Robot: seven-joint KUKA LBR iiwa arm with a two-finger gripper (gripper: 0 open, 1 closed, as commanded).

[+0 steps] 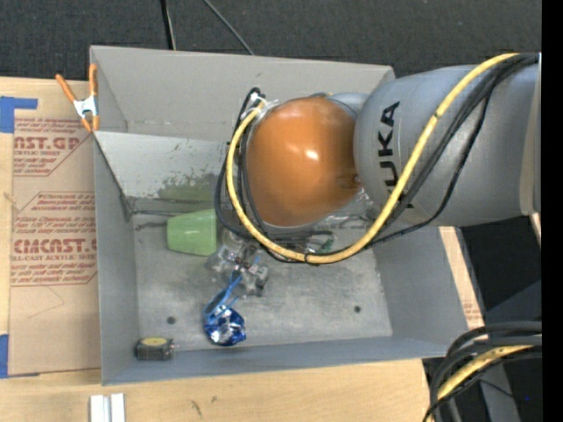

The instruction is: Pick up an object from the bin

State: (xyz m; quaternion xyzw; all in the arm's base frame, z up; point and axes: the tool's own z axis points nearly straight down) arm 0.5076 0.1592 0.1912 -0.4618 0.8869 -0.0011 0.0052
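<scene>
The orange cover (299,161) hides most of the end effector (239,266) beneath it.

The grey metal bin (339,310) holds a pale green cylinder (193,232) on its side, a shiny blue crumpled object (224,325) and a small black-and-yellow object (153,349).

Pale green cup (193,232), shiny blue crumpled object, small dark trinket (153,349)

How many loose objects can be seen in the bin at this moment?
3. A pale green block lies by the back slope. A shiny blue crumpled thing is near the front wall. A small grey-and-yellow item sits in the front-left corner. The arm may hide others.
</scene>
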